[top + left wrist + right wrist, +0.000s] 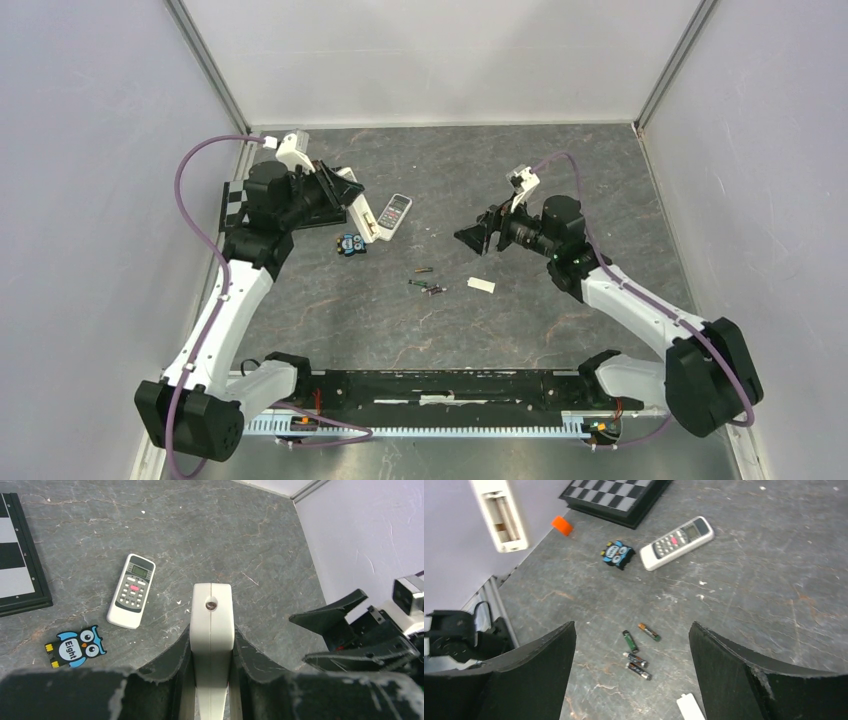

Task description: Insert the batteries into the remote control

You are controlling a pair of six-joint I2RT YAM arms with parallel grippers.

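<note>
1. Grey marbled tabletop point(450, 160), pale walls. From above: left gripper point(335, 195) clenched on slim white plastic remote control point(358, 208), held off the table. Right gripper point(476, 238) spread wide, holding nothing.
2. Left wrist: remote control point(212, 630) edge-on between the fingers point(172, 660). Grey-buttoned white handset point(132, 590) lies flat near blue owl sticker point(75, 646).
3. Right wrist: four tiny dark cylindrical batteries point(635, 659) lie loose on the table below the parted fingers point(544, 655), near flat white battery cover point(690, 707). Remote control's compartment point(504, 517) is uncovered.

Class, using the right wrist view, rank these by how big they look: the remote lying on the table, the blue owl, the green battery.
1. lying remote
2. blue owl
3. green battery, smallest despite being nearest the camera
</note>
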